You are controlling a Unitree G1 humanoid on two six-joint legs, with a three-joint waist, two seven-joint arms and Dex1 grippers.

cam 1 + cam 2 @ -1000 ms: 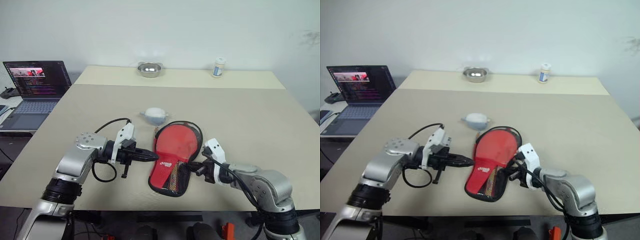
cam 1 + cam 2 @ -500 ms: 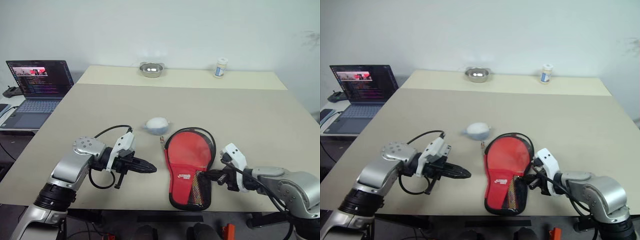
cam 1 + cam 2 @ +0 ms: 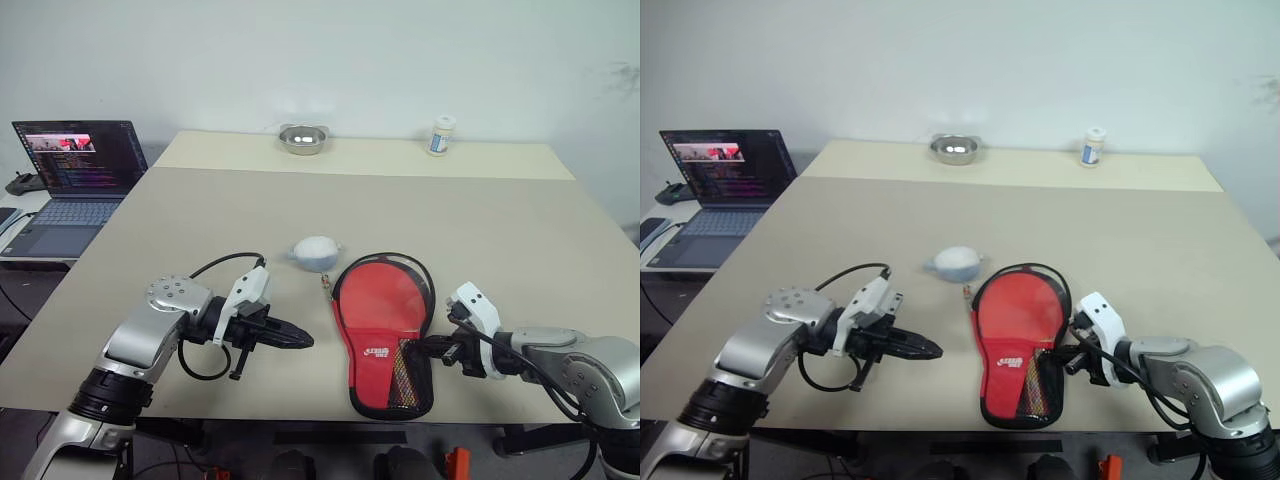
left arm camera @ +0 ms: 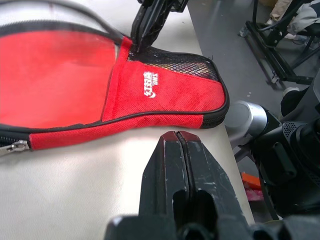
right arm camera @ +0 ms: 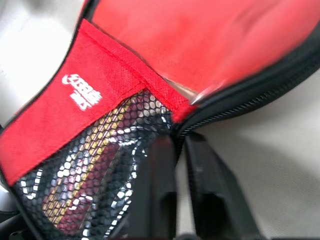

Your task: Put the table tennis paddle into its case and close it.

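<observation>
The case (image 3: pixel 385 310) lies flat near the table's front edge, red side up, with its logo and mesh pocket (image 3: pixel 410 375) toward me. Its black zip edge loops loosely around the round end. Through the mesh I see the table tennis paddle's wooden handle (image 5: pixel 87 192), and a smooth red face (image 5: pixel 200 45) fills the round part. My right gripper (image 3: pixel 426 346) sits at the case's right edge beside the mesh. Its fingers (image 5: pixel 162 190) are slightly apart, so it is open, with the zip edge at their tips. My left gripper (image 3: pixel 305 341) is shut and empty, pointing at the case from its left, apart from it.
A metal zip pull (image 3: pixel 325 282) sticks out at the case's left. A white and blue bundle (image 3: pixel 315 250) lies just behind the case. At the far edge of the table stand a metal bowl (image 3: pixel 301 137) and a white bottle (image 3: pixel 437 134). To the left, off the table, is an open laptop (image 3: pixel 75 170).
The case slid to the right with my right gripper, away from the left one, and turned a little. The right fingers have parted slightly. The left gripper moved a little toward the table's front edge.
</observation>
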